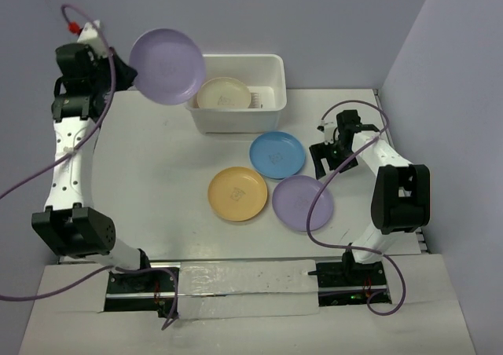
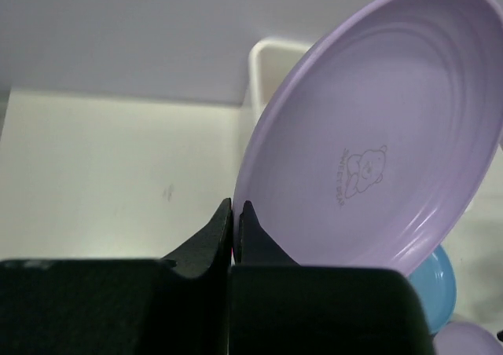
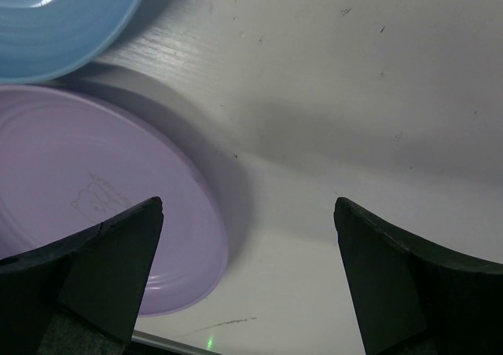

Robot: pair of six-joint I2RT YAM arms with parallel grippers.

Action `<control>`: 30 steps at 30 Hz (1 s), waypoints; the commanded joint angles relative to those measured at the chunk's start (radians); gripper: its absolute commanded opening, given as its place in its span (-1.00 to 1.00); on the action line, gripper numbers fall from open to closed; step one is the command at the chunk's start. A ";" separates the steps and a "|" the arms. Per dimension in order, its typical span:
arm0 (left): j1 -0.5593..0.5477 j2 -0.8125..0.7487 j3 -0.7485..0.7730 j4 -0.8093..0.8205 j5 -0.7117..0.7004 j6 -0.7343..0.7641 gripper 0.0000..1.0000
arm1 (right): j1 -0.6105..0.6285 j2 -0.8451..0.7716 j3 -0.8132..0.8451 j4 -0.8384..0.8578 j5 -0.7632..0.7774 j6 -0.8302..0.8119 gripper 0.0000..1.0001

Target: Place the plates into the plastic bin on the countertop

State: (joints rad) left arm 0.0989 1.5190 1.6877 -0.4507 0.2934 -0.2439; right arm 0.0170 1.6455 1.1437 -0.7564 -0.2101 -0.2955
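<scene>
Your left fingers (image 2: 206, 241) clamp the raised purple plate (image 1: 167, 66) by its rim, tilted ready for the plastic bin (image 1: 236, 122); your right fingers (image 3: 102, 268) hang spread wide.

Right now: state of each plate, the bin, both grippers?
raised purple plate: airborne, tilted
left gripper: shut on its rim
bin: upright, one plate inside
cream plate: in bin
blue plate: on countertop
yellow plate: on countertop
lower purple plate: on countertop
right gripper: open, empty

Pale lavender walls (image 1: 330, 17), matte white countertop (image 1: 157, 166)
</scene>
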 commanded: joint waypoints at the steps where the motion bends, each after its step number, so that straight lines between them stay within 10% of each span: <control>1: -0.170 0.185 0.204 0.041 -0.219 0.054 -1.00 | -0.006 0.005 -0.007 -0.004 0.018 -0.025 0.92; 10: -0.300 0.608 0.559 0.083 -0.378 0.109 -1.00 | -0.003 -0.013 -0.027 0.015 0.054 0.021 0.92; 20: -0.333 0.726 0.564 0.100 -0.307 0.095 -0.95 | 0.011 -0.004 -0.021 0.008 0.036 0.058 0.92; 22: -0.332 0.733 0.561 0.091 -0.289 0.092 -0.74 | 0.016 -0.001 -0.022 0.009 0.032 0.056 0.92; 26: -0.332 0.718 0.552 0.066 -0.289 0.071 0.61 | 0.024 0.009 -0.025 0.015 0.032 0.068 0.87; 30: -0.332 0.671 0.564 0.076 -0.288 0.067 0.90 | 0.024 0.020 -0.033 0.022 0.016 0.079 0.75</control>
State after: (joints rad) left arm -0.2343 2.2691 2.1956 -0.3992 -0.0026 -0.1589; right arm 0.0328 1.6522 1.1198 -0.7513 -0.1771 -0.2379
